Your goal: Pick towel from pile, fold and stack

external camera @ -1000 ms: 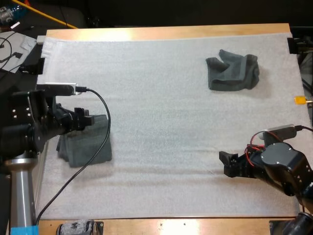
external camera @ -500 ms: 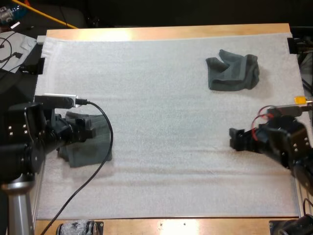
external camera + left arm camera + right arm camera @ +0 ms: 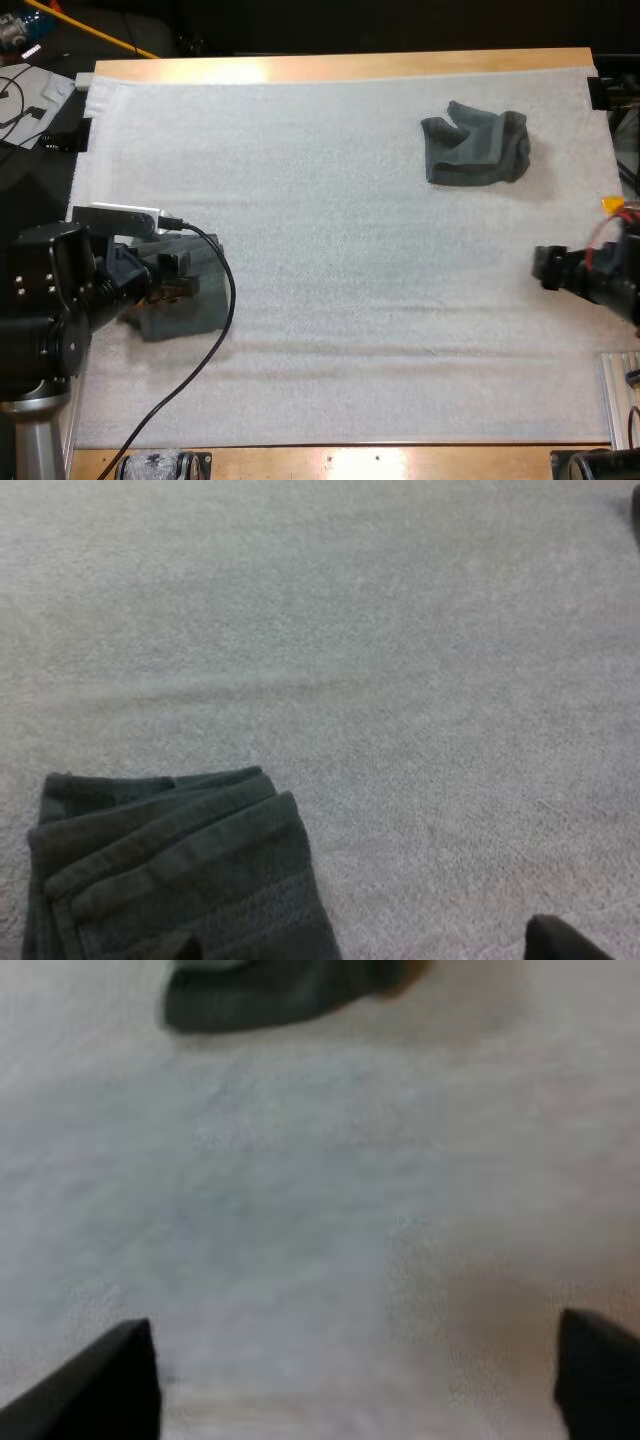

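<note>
Folded towel stack (image 3: 190, 305) sits near the left edge of the white mat (image 3: 330, 240), layers roughly squared, so this part of the job looks done. Left end effector (image 3: 176, 273) hovers at the stack, fingers apart, gripping nothing. One crumpled towel (image 3: 476, 148) lies toward the mat's far right, apart from both arms. Right end effector (image 3: 546, 268) is at the right edge, well short of it, fingers apart and empty. Left to do, as I judge it: pick, fold and stack that towel.
</note>
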Motion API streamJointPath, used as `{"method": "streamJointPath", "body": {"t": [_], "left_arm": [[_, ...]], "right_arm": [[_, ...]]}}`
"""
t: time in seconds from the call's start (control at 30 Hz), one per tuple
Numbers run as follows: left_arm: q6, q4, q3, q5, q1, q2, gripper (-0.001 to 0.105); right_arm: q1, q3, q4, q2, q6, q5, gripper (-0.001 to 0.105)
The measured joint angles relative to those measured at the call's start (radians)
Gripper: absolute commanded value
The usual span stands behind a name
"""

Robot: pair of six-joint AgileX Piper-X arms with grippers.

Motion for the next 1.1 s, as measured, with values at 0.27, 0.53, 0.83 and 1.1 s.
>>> {"method": "streamJointPath", "body": {"t": [0.27, 0.53, 0.83, 1.1], "left_arm": [[0.018, 0.006, 0.0, -0.006, -0.009, -0.053, 0.062], [0.067, 0.019, 0.0, -0.08, -0.057, -0.184, 0.062], [0.075, 0.025, 0.058, -0.101, -0.061, -0.348, 0.062], [0.075, 0.054, 0.122, -0.102, -0.063, -0.585, 0.062]], "right_arm": [[-0.094, 0.0, 0.063, -0.123, -0.071, 0.017, 0.077], [-0.091, 0.0, 0.116, -0.291, -0.142, 0.074, 0.077], [-0.086, 0.001, 0.162, -0.452, -0.166, 0.09, 0.077], [-0.086, -0.001, 0.203, -0.644, -0.153, 0.093, 0.077]]}}
